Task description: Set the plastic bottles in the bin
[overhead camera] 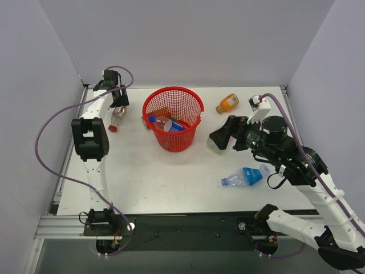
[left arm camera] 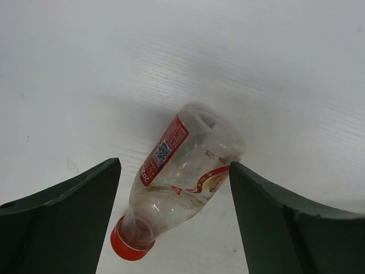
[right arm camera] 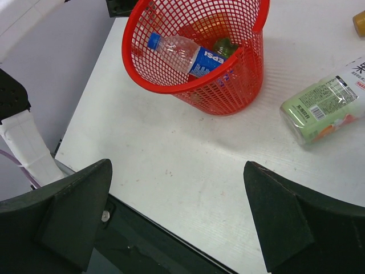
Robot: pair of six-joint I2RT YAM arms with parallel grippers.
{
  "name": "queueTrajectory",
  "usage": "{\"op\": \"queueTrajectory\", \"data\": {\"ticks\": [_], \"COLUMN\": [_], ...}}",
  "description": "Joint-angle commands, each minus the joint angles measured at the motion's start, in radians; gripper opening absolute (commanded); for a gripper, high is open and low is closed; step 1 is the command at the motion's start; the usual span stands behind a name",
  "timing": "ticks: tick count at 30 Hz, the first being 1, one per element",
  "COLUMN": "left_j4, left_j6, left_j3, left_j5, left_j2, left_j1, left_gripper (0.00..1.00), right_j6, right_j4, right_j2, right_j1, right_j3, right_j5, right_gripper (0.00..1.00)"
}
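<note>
The red mesh bin (overhead camera: 172,103) stands at the table's middle back, also in the right wrist view (right arm camera: 171,85). In it lie the Pepsi-labelled bottle (right arm camera: 188,54), a green bottle (right arm camera: 225,45) and something orange. The clear red-capped bottle (left arm camera: 182,171) lies on the table between my left gripper's (left arm camera: 174,211) open fingers, and shows left of the bin (overhead camera: 116,121). My right gripper (right arm camera: 177,217) is open and empty, above the table right of the bin. The pale green bottle (right arm camera: 322,108) lies beside it. The orange bottle (overhead camera: 227,103) and the crushed blue-labelled bottle (overhead camera: 245,177) lie on the right.
Grey walls close the table at the back and on both sides. A metal rail and a dark strip (overhead camera: 188,225) run along the near edge by the arm bases. Purple cables loop from both arms.
</note>
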Motion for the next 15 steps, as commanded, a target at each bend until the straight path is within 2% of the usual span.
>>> {"op": "queueTrajectory", "data": {"ticks": [1,7,9,10,11,15], "left_j4": [-0.063,-0.054,-0.043,-0.044,-0.04,-0.031], "left_j6": [0.037,0.012,0.003,0.001,-0.005,-0.009], "left_j3": [0.045,-0.021,-0.038,-0.043,-0.047,-0.075], "left_j5": [-0.008,0.005,0.006,0.014,0.015,0.028], "left_j2": [0.056,0.085,0.074,0.071,0.055,-0.022], "left_j1": [0.001,0.001,0.001,0.001,0.001,-0.002], "left_gripper": [0.88,0.84,0.76,0.7,0.57,0.26], "right_j6": [-0.036,-0.032,-0.029,-0.027,-0.024,-0.013], "right_j4": [-0.017,-0.004,-0.002,-0.002,0.0,0.003], "right_j2": [0.011,0.034,0.039,0.042,0.043,0.048], "right_j1": [0.0,0.0,0.0,0.0,0.0,-0.002], "right_j3": [0.016,-0.005,-0.008,-0.011,-0.013,-0.021], "right_j5": [-0.01,-0.021,-0.021,-0.022,-0.022,-0.018], "right_gripper": [0.93,0.93,0.93,0.93,0.93,0.92]}}
